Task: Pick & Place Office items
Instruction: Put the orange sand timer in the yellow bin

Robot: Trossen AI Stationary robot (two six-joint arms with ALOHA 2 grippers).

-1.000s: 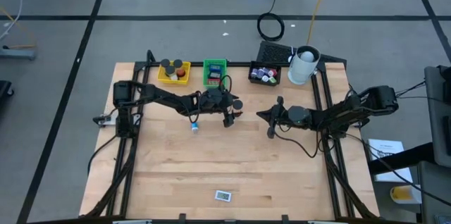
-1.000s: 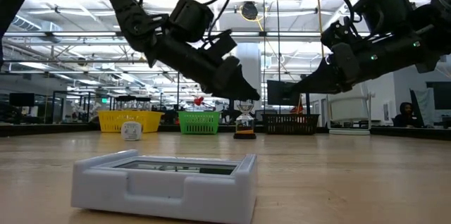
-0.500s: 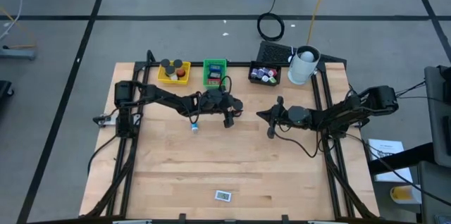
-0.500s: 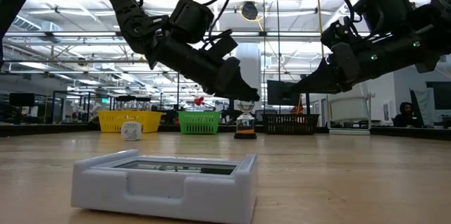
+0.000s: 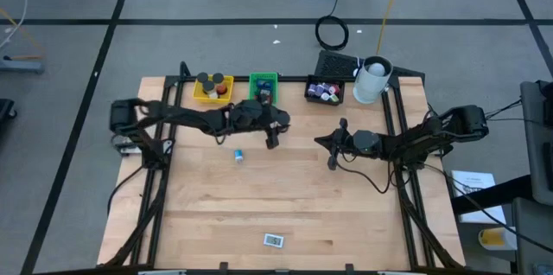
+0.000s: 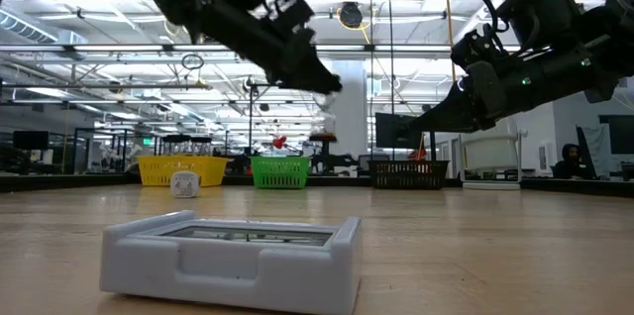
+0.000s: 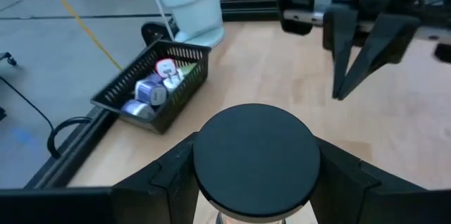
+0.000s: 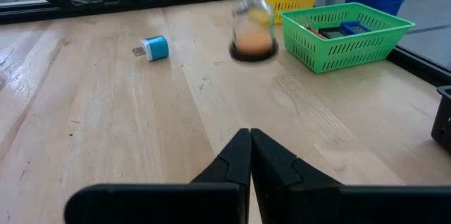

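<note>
1. Office items lay scattered: a small blue-and-white piece (image 5: 238, 156) sat on the table (image 5: 207, 206) near its middle, and a white rectangular piece (image 5: 274, 240) lay well apart at the front edge.
2. A black round-topped item (image 7: 255, 146) was in the air near the green tray (image 5: 263, 86).
3. The left gripper (image 5: 272, 135) was clamped on that item, one finger on each side.
4. The right gripper (image 8: 250, 155) hung above the table's right half, fingers pressed together, holding nothing.
5. More pieces filled the yellow tray (image 5: 212, 92) and the black tray (image 7: 156, 90).
</note>
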